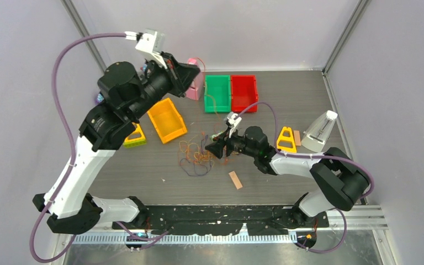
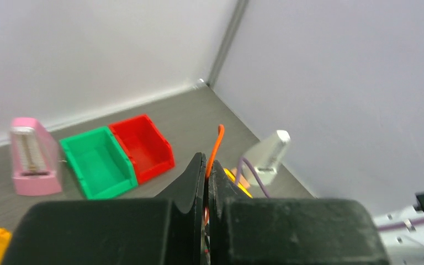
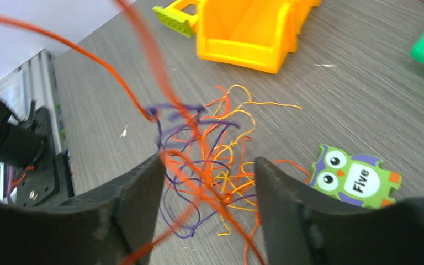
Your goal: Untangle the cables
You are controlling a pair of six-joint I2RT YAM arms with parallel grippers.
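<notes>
The cables (image 1: 197, 155) lie in a loose tangle of orange, yellow and purple strands in the middle of the table. My left gripper (image 2: 206, 165) is raised high at the back left, shut on an orange cable (image 2: 215, 148) that sticks out above its tips. My right gripper (image 3: 208, 165) hangs low over the tangle (image 3: 215, 141), its jaws open and set astride it. Blurred orange strands (image 3: 88, 52) rise from the heap and cross between the right fingers (image 3: 138, 190). In the top view the right gripper (image 1: 215, 149) is at the tangle's right edge.
A yellow bin (image 1: 167, 120) lies left of the tangle, with a green bin (image 1: 217, 93), a red bin (image 1: 243, 92) and a pink block (image 1: 195, 88) behind. A white metronome shape (image 1: 319, 131), yellow triangle (image 1: 286, 139), owl piece (image 3: 356, 176) and tan chip (image 1: 235, 179) are nearby.
</notes>
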